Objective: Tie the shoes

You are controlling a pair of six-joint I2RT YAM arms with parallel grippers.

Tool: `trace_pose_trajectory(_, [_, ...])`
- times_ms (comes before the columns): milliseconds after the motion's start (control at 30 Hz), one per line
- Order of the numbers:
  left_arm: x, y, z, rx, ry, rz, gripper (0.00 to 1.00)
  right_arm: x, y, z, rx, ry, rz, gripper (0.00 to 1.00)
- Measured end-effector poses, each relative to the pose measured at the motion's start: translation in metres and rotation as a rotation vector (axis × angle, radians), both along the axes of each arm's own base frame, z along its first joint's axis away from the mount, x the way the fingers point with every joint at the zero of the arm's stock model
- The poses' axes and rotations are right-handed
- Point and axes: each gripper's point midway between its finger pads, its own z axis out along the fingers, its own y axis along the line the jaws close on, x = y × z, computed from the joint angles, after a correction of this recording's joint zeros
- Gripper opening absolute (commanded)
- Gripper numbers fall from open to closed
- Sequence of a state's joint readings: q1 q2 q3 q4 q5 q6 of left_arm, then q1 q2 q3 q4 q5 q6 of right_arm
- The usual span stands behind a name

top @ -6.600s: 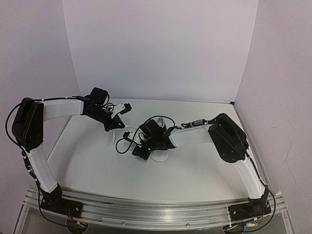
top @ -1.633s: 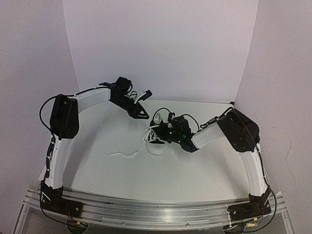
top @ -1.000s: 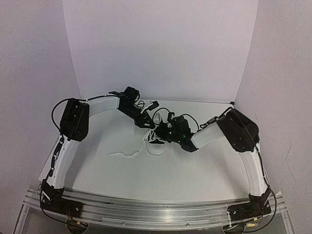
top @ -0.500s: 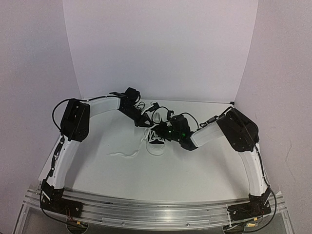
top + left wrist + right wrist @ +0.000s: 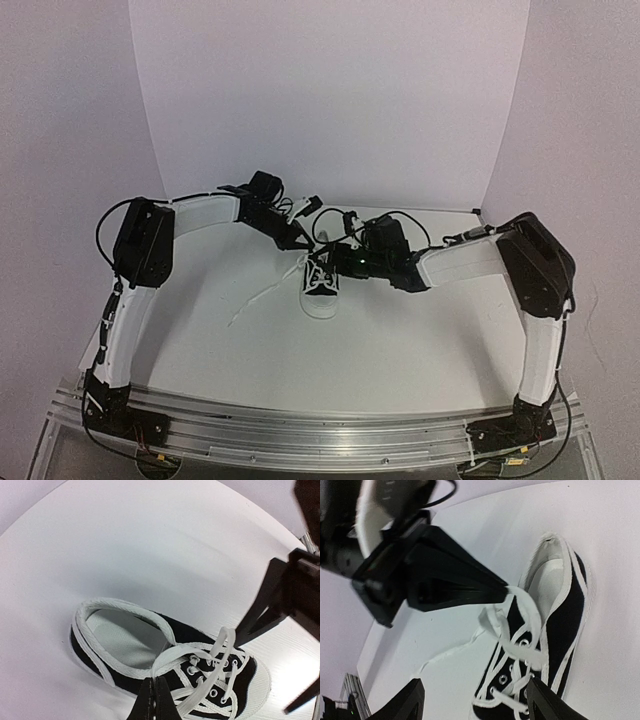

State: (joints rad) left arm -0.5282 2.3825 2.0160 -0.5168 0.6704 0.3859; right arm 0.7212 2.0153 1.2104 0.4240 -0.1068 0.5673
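Has swung the left gripper (image 5: 154,690) in from the far left onto the black canvas sneaker (image 5: 322,288) at mid-table and pinched it shut on a loop of white lace (image 5: 172,652) above the eyelets, pulling the loose lace end (image 5: 255,300) on the left straighter. Has eased the right gripper (image 5: 477,703) back just right of the sneaker, fingers spread wide and empty. Looks like loop-forming under way, with no knot tied yet.

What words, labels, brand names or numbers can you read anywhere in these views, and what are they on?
None can be read.
The black canvas sneaker shows no logo or print on its canvas, insole or sole in any view.
The white table carries no markings either.
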Motion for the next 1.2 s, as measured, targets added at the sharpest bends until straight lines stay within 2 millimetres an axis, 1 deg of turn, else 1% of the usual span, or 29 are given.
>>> trace_pose_trajectory(67, [-0.005, 0.0, -0.01, 0.009, 0.033, 0.011, 0.0, -0.014, -0.001, 0.005, -0.07, -0.017, 0.064, 0.7])
trace_pose_trajectory(133, [-0.008, 0.0, -0.014, 0.013, 0.05, 0.016, 0.0, -0.029, -0.002, 0.004, -0.14, -0.025, 0.134, 0.69])
trace_pose_trajectory(200, [-0.007, -0.001, -0.014, 0.009, 0.056, 0.023, 0.0, -0.043, -0.006, -0.007, -0.226, -0.013, 0.205, 0.69])
trace_pose_trajectory(233, [-0.006, -0.001, -0.013, 0.005, 0.054, 0.026, 0.0, -0.054, -0.008, -0.016, -0.28, -0.005, 0.257, 0.7])
trace_pose_trajectory(300, [-0.005, -0.001, -0.012, 0.001, 0.057, 0.032, 0.0, -0.072, -0.008, -0.027, -0.361, -0.024, 0.365, 0.75])
trace_pose_trajectory(333, [-0.005, -0.001, -0.012, 0.0, 0.061, 0.036, 0.0, -0.082, -0.004, -0.03, -0.397, -0.05, 0.436, 0.76])
trace_pose_trajectory(367, [-0.005, -0.002, -0.012, -0.001, 0.064, 0.038, 0.0, -0.094, 0.004, -0.032, -0.426, -0.088, 0.518, 0.77])
trace_pose_trajectory(433, [-0.004, -0.002, -0.011, -0.007, 0.062, 0.041, 0.0, -0.111, 0.033, -0.025, -0.454, -0.188, 0.661, 0.78])
trace_pose_trajectory(467, [-0.004, -0.002, -0.01, -0.011, 0.063, 0.042, 0.0, -0.119, 0.058, -0.02, -0.448, -0.253, 0.738, 0.79])
trace_pose_trajectory(500, [-0.003, -0.003, -0.009, -0.016, 0.063, 0.041, 0.0, -0.12, 0.081, -0.012, -0.431, -0.313, 0.786, 0.81])
trace_pose_trajectory(533, [-0.004, -0.003, -0.009, -0.02, 0.066, 0.041, 0.0, -0.12, 0.11, -0.005, -0.406, -0.388, 0.83, 0.84])
trace_pose_trajectory(567, [-0.004, -0.003, -0.008, -0.023, 0.068, 0.041, 0.0, -0.122, 0.133, 0.0, -0.382, -0.449, 0.866, 0.86])
trace_pose_trajectory(633, [-0.004, -0.004, -0.007, -0.03, 0.073, 0.041, 0.0, -0.125, 0.162, -0.003, -0.353, -0.525, 0.926, 0.91])
trace_pose_trajectory(667, [-0.004, -0.004, -0.007, -0.031, 0.074, 0.04, 0.0, -0.126, 0.171, -0.009, -0.345, -0.544, 0.952, 0.93])
trace_pose_trajectory(767, [-0.006, -0.005, -0.007, -0.035, 0.076, 0.031, 0.0, -0.124, 0.185, -0.037, -0.344, -0.551, 1.003, 0.95])
trace_pose_trajectory(900, [-0.008, -0.004, -0.007, -0.032, 0.069, 0.011, 0.0, -0.113, 0.204, -0.071, -0.343, -0.538, 1.02, 0.96])
trace_pose_trajectory(933, [-0.009, -0.004, -0.008, -0.028, 0.07, 0.007, 0.0, -0.107, 0.21, -0.076, -0.336, -0.542, 1.012, 0.96])
trace_pose_trajectory(967, [-0.01, -0.004, -0.009, -0.026, 0.068, 0.001, 0.0, -0.102, 0.217, -0.081, -0.328, -0.543, 1.002, 0.96])
trace_pose_trajectory(1033, [-0.011, -0.002, -0.01, -0.019, 0.065, -0.009, 0.0, -0.096, 0.225, -0.087, -0.313, -0.539, 0.984, 0.94])
trace_pose_trajectory(1200, [-0.014, 0.001, -0.013, -0.005, 0.065, -0.023, 0.0, -0.096, 0.223, -0.097, -0.324, -0.492, 0.979, 0.79])
